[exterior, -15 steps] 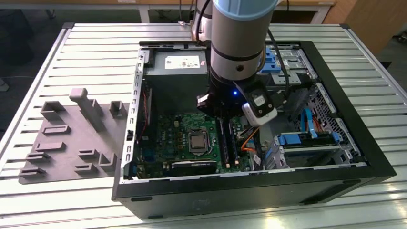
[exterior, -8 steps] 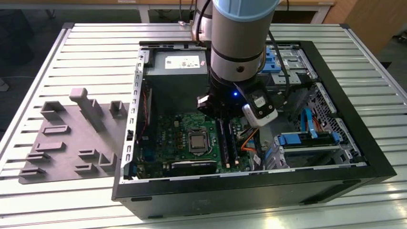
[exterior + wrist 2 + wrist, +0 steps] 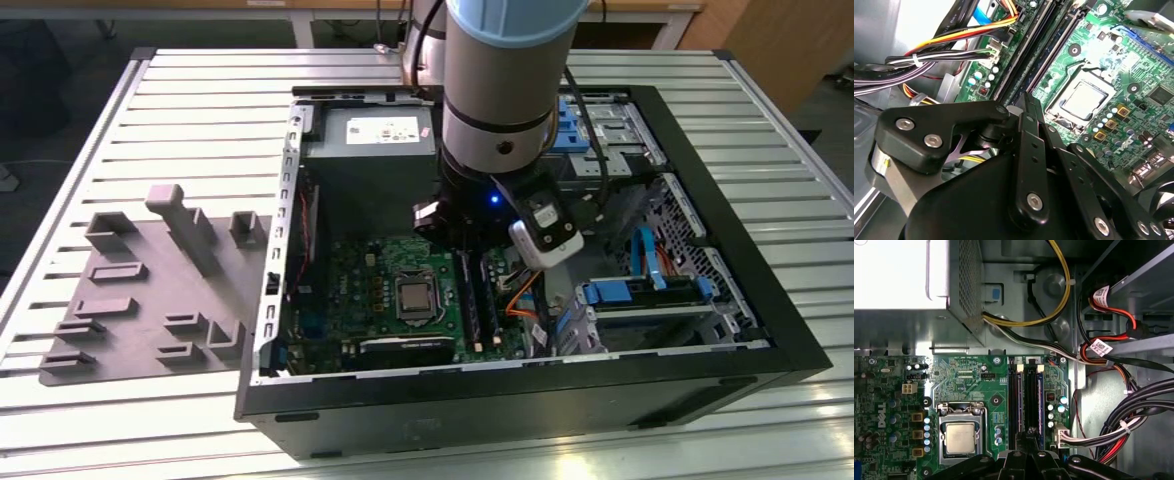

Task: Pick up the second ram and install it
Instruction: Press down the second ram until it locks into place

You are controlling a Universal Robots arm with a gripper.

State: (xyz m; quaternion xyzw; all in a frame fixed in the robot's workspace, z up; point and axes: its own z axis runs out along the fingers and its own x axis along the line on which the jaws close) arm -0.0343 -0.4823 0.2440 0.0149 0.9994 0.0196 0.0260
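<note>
Fingers (image 3: pixel 1030 432) closed over the motherboard's (image 3: pixel 974 375) memory slots (image 3: pixel 1024 400).

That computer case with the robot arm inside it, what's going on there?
A robot arm is working inside an open computer case that lies on a slatted table. Its pincer sits low over the green motherboard, right at the memory slots beside the processor socket. A thin dark stick, apparently the second ram, stands in the slot area near the pincer's tip; whether it is fully seated cannot be told.
</note>
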